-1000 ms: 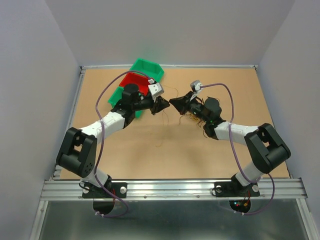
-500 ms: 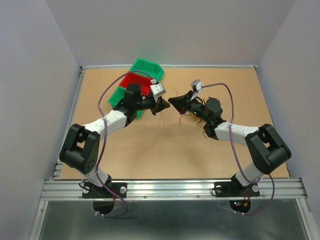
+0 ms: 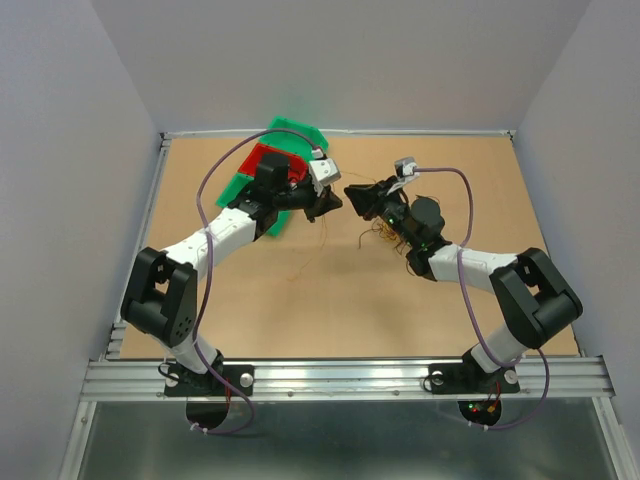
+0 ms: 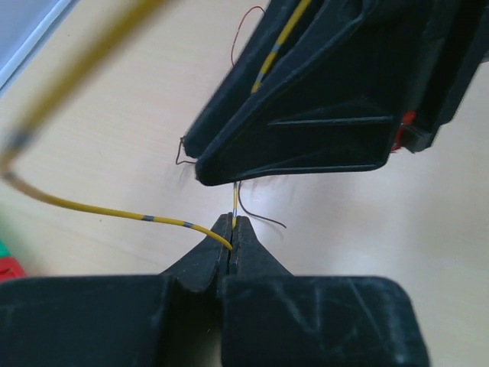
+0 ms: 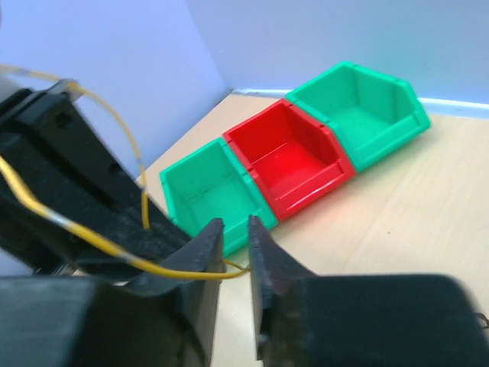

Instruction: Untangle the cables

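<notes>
My left gripper (image 3: pixel 331 204) is shut on a yellow wire with grey stripes (image 4: pixel 114 212); the pinch shows at its tips (image 4: pixel 233 227). My right gripper (image 3: pixel 351 192) faces it tip to tip, almost touching. Its jaws (image 5: pixel 235 229) stand slightly open, and the same yellow wire (image 5: pixel 172 271) runs through the gap. A small clump of curly orange, yellow and dark cables (image 3: pixel 386 236) lies on the table under the right wrist. A thin loose strand (image 3: pixel 305 262) hangs down in front of the grippers.
Three joined bins lie at the back left under my left arm: green (image 5: pixel 208 187), red (image 5: pixel 294 157), green (image 5: pixel 359 107). They show in the top view (image 3: pixel 243 185). Purple cables loop above both arms. Grey walls stand around the table.
The right gripper has risen and shifted a little toward the back, still tip to tip. The left wrist still reaches over the bins.
</notes>
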Robot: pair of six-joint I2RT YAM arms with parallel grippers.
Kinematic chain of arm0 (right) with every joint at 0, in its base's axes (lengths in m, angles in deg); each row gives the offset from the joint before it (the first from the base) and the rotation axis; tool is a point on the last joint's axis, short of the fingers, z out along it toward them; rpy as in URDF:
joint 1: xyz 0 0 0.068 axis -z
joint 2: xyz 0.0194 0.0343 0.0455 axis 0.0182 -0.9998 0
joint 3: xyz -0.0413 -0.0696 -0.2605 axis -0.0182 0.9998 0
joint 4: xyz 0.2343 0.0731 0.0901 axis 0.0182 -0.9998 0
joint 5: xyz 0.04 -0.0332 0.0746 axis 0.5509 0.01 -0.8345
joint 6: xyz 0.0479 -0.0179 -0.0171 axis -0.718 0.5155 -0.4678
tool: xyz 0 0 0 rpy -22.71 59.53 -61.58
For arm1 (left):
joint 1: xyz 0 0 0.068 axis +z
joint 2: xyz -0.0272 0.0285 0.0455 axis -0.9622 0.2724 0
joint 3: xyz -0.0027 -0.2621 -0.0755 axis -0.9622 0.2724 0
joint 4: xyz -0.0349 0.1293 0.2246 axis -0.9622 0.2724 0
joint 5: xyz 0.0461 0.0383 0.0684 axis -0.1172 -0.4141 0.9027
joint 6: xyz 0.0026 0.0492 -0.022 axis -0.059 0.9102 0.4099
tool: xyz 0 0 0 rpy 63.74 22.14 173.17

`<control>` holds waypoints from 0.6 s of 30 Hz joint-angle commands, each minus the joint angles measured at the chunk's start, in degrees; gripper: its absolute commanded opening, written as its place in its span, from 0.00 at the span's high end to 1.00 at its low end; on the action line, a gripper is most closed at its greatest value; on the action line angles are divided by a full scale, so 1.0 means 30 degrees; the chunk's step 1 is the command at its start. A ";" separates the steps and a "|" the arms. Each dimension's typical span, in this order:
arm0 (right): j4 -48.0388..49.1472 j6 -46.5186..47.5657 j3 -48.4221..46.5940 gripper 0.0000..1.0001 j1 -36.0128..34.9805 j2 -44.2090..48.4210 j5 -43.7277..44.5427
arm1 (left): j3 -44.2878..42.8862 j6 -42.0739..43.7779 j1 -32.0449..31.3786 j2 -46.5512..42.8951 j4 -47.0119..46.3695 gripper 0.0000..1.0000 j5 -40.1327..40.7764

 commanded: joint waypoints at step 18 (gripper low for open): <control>-0.3739 -0.2105 0.1188 0.56 0.2533 0.1165 1.0017 | -0.0382 0.3289 -0.2038 -0.2122 0.3170 1.00 0.0425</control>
